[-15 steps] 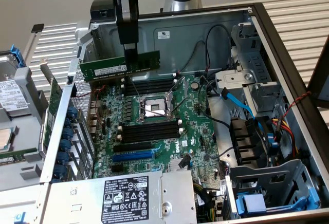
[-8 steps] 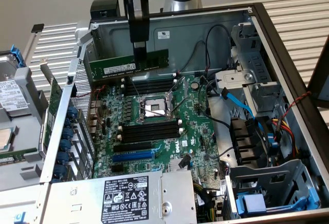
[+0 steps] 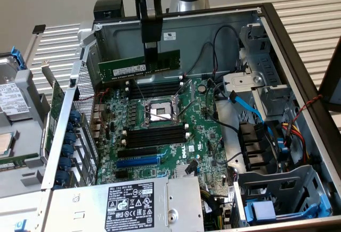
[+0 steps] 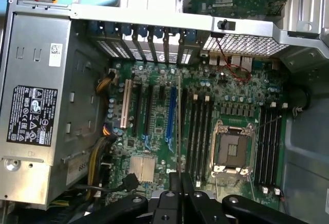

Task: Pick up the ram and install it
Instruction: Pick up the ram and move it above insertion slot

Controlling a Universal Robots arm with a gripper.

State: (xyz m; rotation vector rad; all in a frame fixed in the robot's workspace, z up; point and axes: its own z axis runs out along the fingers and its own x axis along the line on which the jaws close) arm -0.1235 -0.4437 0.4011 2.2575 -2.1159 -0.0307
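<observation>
My gripper (image 3: pixel 151 55) hangs from above and is shut on the ram (image 3: pixel 133 67), a long thin green stick with a white label. The stick is level and raised above the motherboard (image 3: pixel 202 136), over the far bank of black memory slots (image 3: pixel 157 89). A second bank of black slots (image 3: pixel 156 136) lies on the near side of the CPU socket (image 3: pixel 158 110). In the wrist view the ram (image 4: pixel 178 126) shows edge-on as a thin line running out from the fingers (image 4: pixel 174 182), beside one bank of slots (image 4: pixel 198 131); the other bank (image 4: pixel 270 147) lies beyond the socket (image 4: pixel 231 149).
The open computer case has a grey power supply (image 3: pixel 128 205) at the front. Blue and black cables (image 3: pixel 248 104) and a drive cage (image 3: pixel 277 195) fill the exterior view's right. A green expansion card (image 3: pixel 57 101) and a drive (image 3: pixel 13 96) sit outside the case on the left.
</observation>
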